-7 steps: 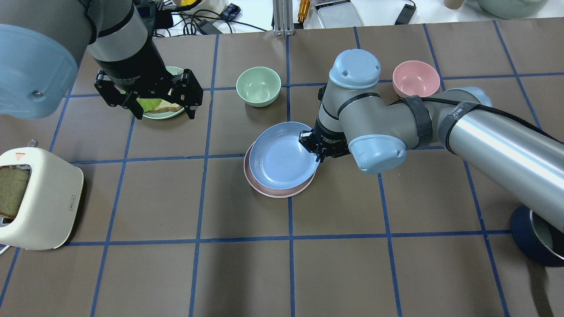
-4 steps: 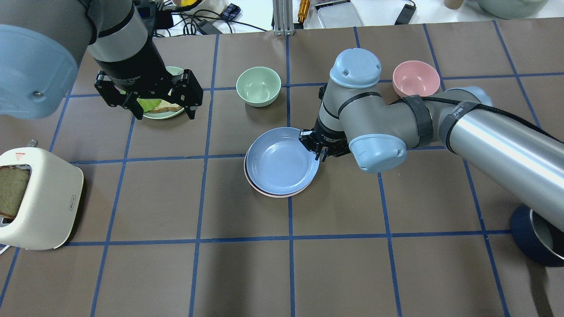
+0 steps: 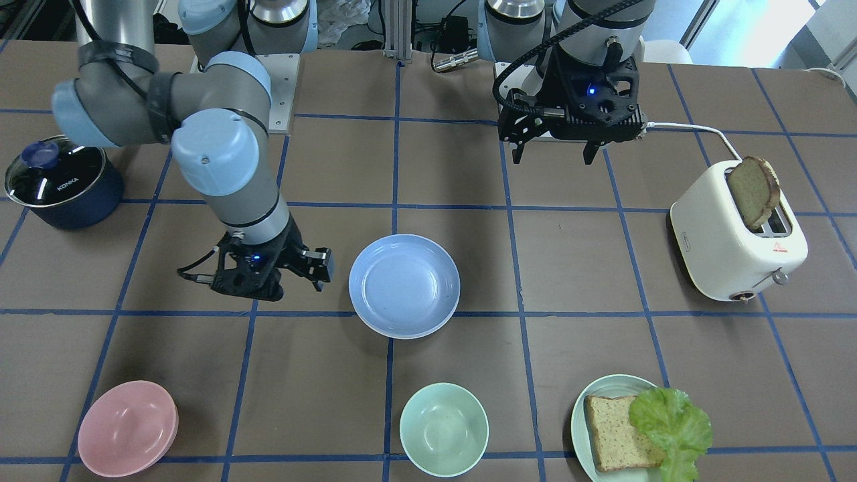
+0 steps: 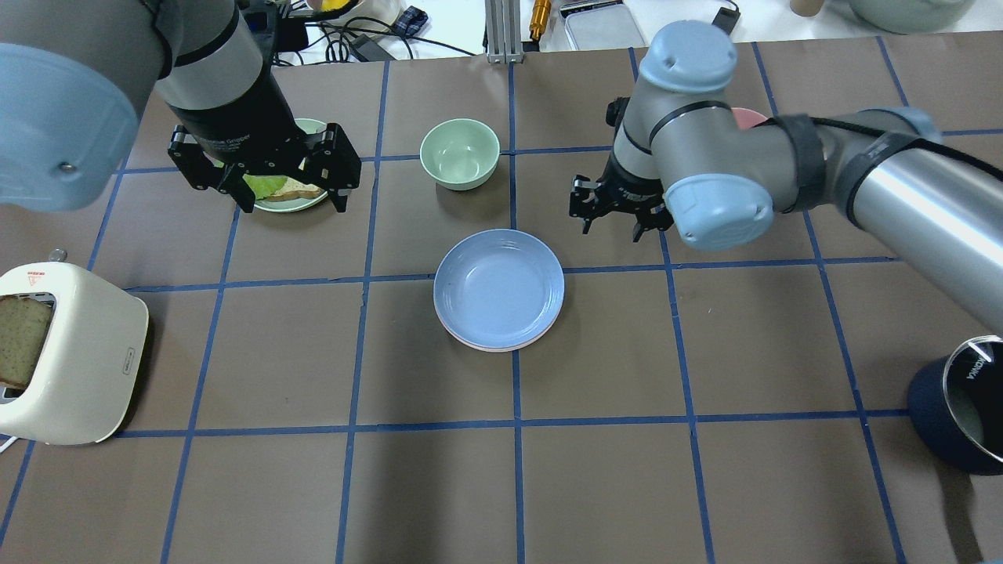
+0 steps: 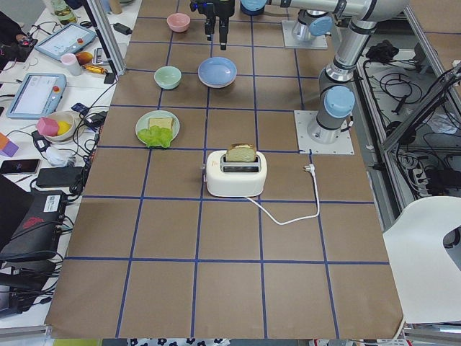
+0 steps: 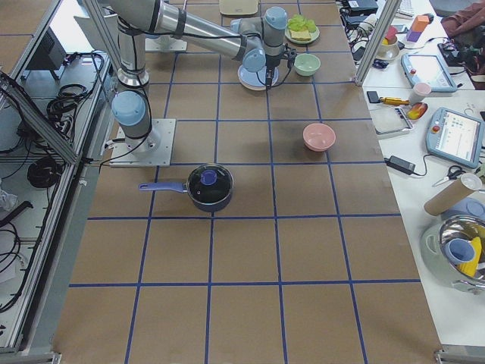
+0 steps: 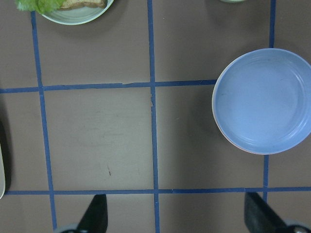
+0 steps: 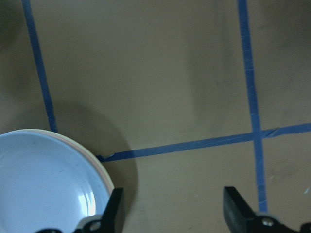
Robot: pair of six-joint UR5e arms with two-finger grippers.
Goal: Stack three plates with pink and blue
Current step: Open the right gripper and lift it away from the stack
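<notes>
On the overhead view the blue plate sits at table centre, nested on the pink plate, of which only a thin rim peeks out at 6 o'clock. I cannot tell whether a 3rd, cream plate lies underneath; if it does not, the stack is 1 short and I would be wrong to call it done.

The right gripper hangs at 1 o'clock from the stack, jaws spread and empty, clear of the rim. The left gripper, also spread and empty, hovers high over bare table, in the overhead view merely overlapping the green plate with bread and lettuce.

My worry is the offset: a low sweep by the right fingers across that rim would likely slide the blue plate off-centre or shove both toward the mint bowl at 12 o'clock.
</notes>
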